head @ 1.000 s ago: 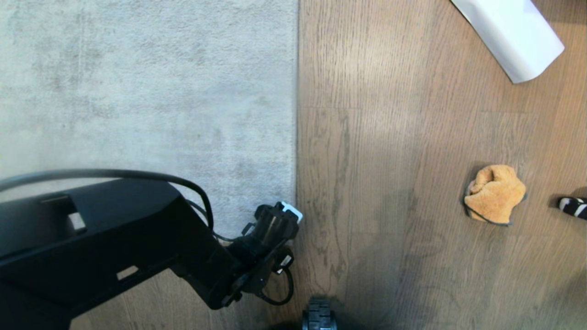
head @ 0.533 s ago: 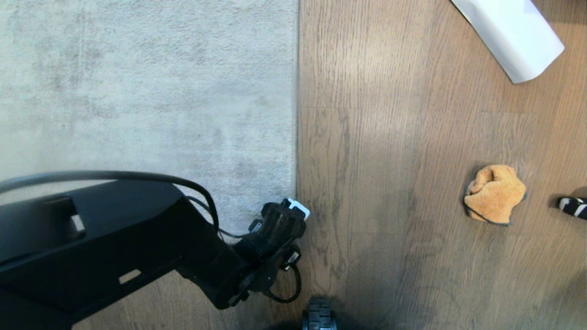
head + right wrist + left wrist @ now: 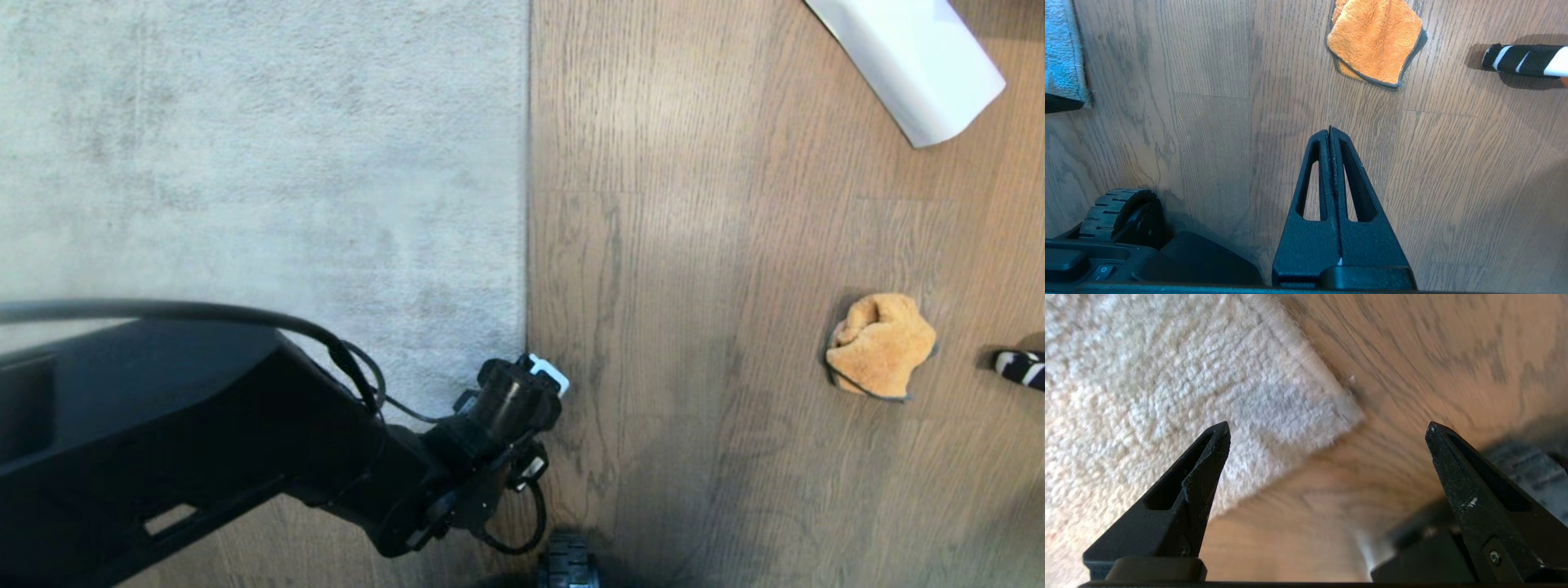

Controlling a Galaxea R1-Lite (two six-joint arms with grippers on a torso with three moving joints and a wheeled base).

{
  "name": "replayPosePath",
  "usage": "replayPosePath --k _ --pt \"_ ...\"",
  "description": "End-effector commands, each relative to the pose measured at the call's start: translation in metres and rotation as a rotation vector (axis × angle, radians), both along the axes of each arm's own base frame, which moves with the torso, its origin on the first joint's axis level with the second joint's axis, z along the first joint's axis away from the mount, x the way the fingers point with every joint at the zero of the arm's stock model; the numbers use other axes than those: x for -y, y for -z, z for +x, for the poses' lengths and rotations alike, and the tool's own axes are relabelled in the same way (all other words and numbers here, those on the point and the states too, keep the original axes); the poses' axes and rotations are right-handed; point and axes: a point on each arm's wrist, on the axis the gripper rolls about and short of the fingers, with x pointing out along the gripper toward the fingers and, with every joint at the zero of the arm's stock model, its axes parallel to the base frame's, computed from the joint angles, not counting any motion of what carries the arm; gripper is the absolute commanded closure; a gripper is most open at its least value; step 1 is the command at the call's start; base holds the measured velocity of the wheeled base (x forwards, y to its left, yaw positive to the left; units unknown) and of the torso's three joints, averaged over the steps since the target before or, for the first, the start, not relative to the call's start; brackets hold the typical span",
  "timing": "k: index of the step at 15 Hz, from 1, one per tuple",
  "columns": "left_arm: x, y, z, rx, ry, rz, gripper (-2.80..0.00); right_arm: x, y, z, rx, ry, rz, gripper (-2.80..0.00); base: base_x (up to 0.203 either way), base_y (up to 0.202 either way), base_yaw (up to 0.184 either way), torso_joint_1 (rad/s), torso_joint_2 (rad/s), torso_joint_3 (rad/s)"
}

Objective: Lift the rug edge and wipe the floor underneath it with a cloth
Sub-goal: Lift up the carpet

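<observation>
The pale grey rug (image 3: 245, 163) lies flat on the wood-grain floor (image 3: 694, 286), with its straight rug edge (image 3: 524, 245) running up the middle of the head view. My left gripper (image 3: 531, 392) hangs over the rug's near corner. In the left wrist view this gripper (image 3: 1327, 428) is wide open and empty, and the rug corner (image 3: 1327, 412) sits between and beyond its fingertips. The orange cloth (image 3: 880, 345) lies bunched on the floor far to the right. My right gripper (image 3: 1330, 128) is shut and empty above bare floor, a short way from the cloth (image 3: 1376, 41).
A white rolled paper sheet (image 3: 906, 57) lies at the far right. A black-and-white striped object (image 3: 1020, 367) lies on the floor just right of the cloth. The base's wheel (image 3: 567, 563) shows at the near edge, close to the left gripper.
My left arm has moved right and slightly nearer, bringing the open gripper from over the rug's border to just past the corner. Cloth and right gripper have not moved.
</observation>
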Motion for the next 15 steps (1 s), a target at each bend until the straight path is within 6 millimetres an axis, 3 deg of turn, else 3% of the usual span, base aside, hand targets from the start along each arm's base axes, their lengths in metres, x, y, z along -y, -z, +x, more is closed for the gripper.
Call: replayPosePath --k 1,8,15 --pt "0.001 -0.007 -0.005 -0.001 0.01 0.008 -2.8 0.0 0.0 0.0 0.001 0.0 -0.001 0.0 0.0 0.0 0.0 0.0 0.0 0.0" --pt "0.003 0.013 -0.011 -0.069 0.026 0.084 -2.8 0.0 0.0 0.0 0.001 0.0 -0.001 0.0 0.0 0.0 0.0 0.0 0.0 0.0" --pt "-0.001 0.016 -0.008 -0.031 0.047 0.228 -2.8 0.0 0.0 0.0 0.001 0.0 -0.001 0.0 0.0 0.0 0.0 0.0 0.0 0.0"
